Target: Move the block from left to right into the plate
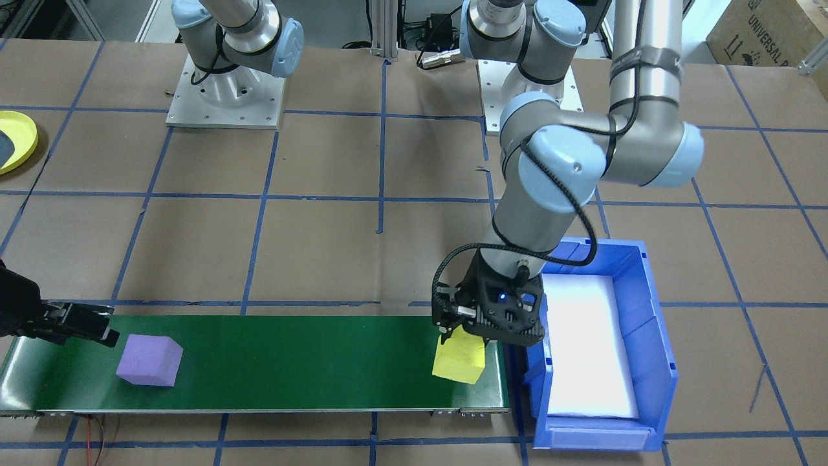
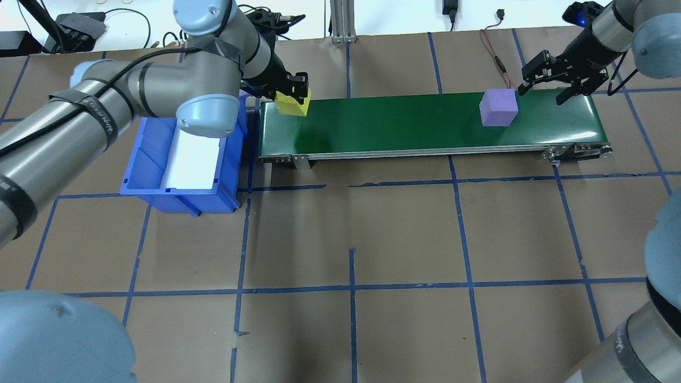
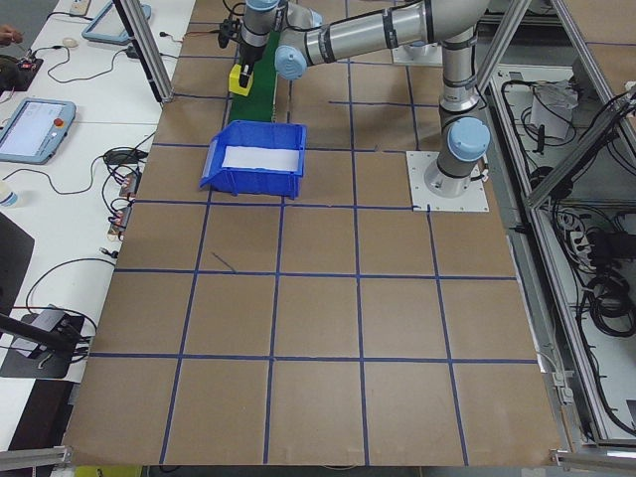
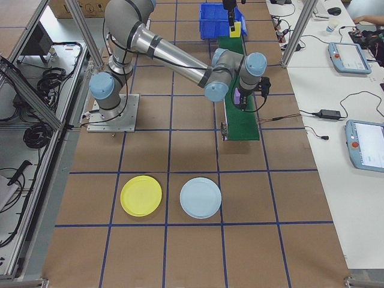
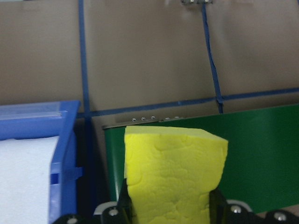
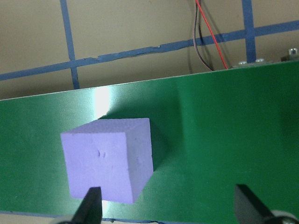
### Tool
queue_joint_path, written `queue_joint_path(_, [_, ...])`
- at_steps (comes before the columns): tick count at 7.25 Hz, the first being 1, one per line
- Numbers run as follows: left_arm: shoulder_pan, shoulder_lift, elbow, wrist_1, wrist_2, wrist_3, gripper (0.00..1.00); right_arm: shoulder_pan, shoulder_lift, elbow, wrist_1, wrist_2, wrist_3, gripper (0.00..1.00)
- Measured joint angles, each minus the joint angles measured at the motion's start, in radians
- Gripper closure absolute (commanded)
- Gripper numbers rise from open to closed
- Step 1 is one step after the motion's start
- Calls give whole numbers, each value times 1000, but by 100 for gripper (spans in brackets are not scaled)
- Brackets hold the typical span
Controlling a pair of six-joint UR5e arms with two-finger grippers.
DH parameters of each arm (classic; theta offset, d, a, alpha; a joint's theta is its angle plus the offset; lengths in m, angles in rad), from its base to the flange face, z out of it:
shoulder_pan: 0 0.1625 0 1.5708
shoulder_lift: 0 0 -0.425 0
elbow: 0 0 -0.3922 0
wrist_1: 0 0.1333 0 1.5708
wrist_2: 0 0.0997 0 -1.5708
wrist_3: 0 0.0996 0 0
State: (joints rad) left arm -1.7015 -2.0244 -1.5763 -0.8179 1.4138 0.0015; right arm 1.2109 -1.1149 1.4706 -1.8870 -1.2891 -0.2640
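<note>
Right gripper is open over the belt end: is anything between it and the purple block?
Nothing visible. The right gripper hangs open above the green belt, with the purple block just off toward one finger and only bare belt in between. The yellow block, shut in the left gripper, is at the far end.

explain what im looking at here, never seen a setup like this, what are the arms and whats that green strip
These are two robot arms bolted to a paper-covered table, each ending in a two-finger gripper. Four pictures come from fixed cameras around the table: front, overhead and both ends. Two come from cameras on the wrists.

The green strip is a small conveyor belt. The left gripper is closed on a yellow block at the belt's end beside a blue bin. The right gripper is open, near a purple block sitting on the belt's other end.

Off to the robot's right, on the table, lie a yellow plate and a pale blue plate, both empty.
</note>
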Motion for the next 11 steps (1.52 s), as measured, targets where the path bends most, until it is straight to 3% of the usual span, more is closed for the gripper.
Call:
queue_joint_path(1, [-6,-28,-2,20,-1,-1,1,1,14,-8,-16,2,-20,0])
queue_joint_path(4, [-9,-35,-3,27,22,-5,0,5,36,-15,-40,4,-38,0])
queue_joint_path(8, [43,100,1,-124,116,4,0,6,45,-7,-44,0,-40,1])
queue_joint_path(10, [151,144,-16,-204,141,70,2,6,61,-4,-55,-21,-39,16])
queue_joint_path(11, [197,155,-34,-226,146,114,1,6,71,-1,-75,-51,-39,40])
